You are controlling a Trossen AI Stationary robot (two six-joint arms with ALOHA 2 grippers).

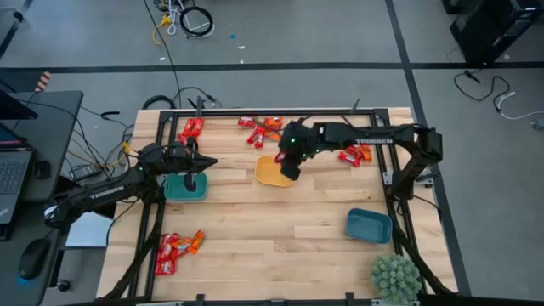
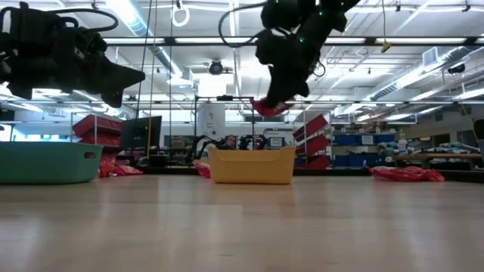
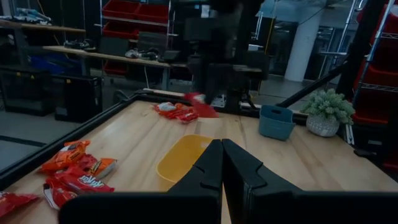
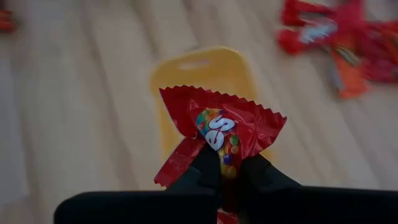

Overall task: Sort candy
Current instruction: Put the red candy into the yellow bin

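The candy (image 4: 222, 127) in hand, a flat red packet with white lettering, is pinched by its lower edge between the fingers of the right gripper (image 4: 225, 167), and it is held in the air above the yellow bowl (image 1: 274, 172), which sits near the middle of the tabletop (image 1: 280, 246), toward the far edge. In the right wrist view the packet is seen standing up from the fingertips, its long axis pointing away from the gripper and its crimped free end over the bowl. More candy is scattered in heaps by the far edge (image 1: 263, 129), near the right edge (image 1: 355, 155) and at the near left corner (image 1: 177, 248).

The step in hand is judged to be a drop into the yellow bowl. It would be done well if the packet were centred over the bowl and lowered before the fingers are parted, since a flat wrapper can drift or catch on the rim.

The left gripper (image 1: 206, 162) is held above the teal bowl (image 1: 185, 187) near the left edge, its fingers pressed together on nothing.
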